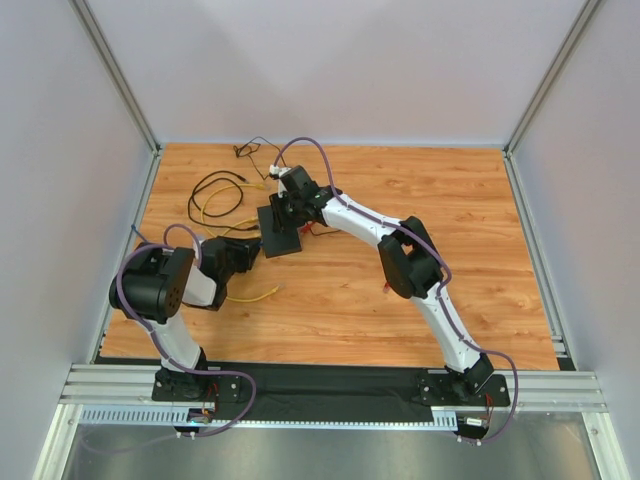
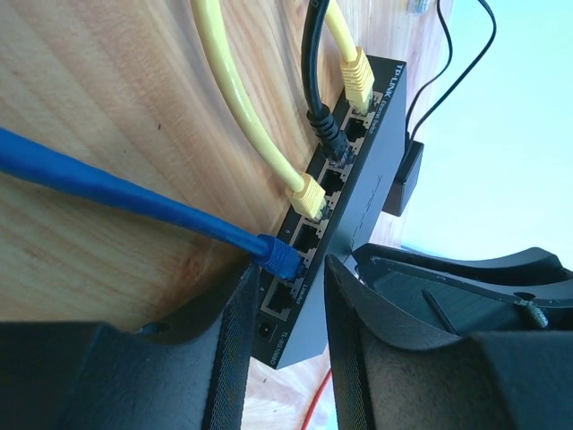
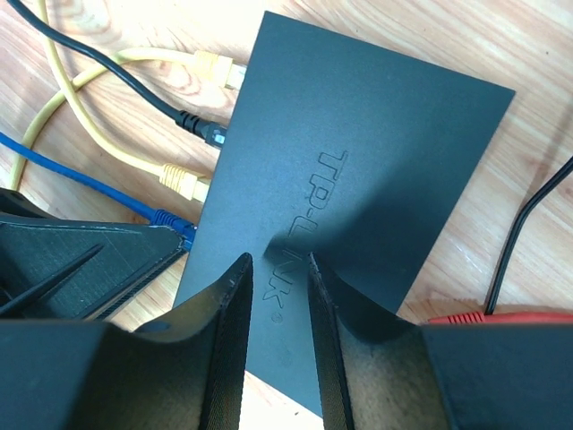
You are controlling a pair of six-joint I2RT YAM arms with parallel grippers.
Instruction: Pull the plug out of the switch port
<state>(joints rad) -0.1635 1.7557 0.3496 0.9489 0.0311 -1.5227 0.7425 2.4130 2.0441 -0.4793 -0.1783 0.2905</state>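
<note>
Black and flat, the switch (image 1: 280,232) lies on the wooden bench (image 1: 450,200), left of centre and about midway between near and far, with its port edge facing left. Four plugs sit in that edge: a blue plug (image 2: 279,258) closest to the left gripper (image 2: 291,282), then a yellow plug (image 2: 309,197), a black plug (image 2: 327,134) and an end yellow plug (image 2: 358,76) at the other end of the row. The left gripper is released. Its jaws stand apart at the port edge, and the blue plug sits just at the tip of one finger (image 2: 228,322) rather than squarely between the two, so nothing is clamped. The right gripper (image 3: 277,269) hangs over the top of the switch, jaws partly apart and grasping nothing. Whether its fingertips press on the lid cannot be told. Blue looks like the plug to pull, judging by where the left gripper aims. To do this well, the left gripper should probably shift until the plug body, not the blue cable (image 2: 107,188), is centred between the jaws. It should then close firmly, squeezing the latch tab if that tab faces a finger, which is not visible. The pull ought to run straight out of the port along the cable's line, without twisting. The right gripper would need to bear down on the switch so it does not slide along with the plug. The yellow plug is close beside the blue one, so a narrow approach avoids snagging it.
</note>
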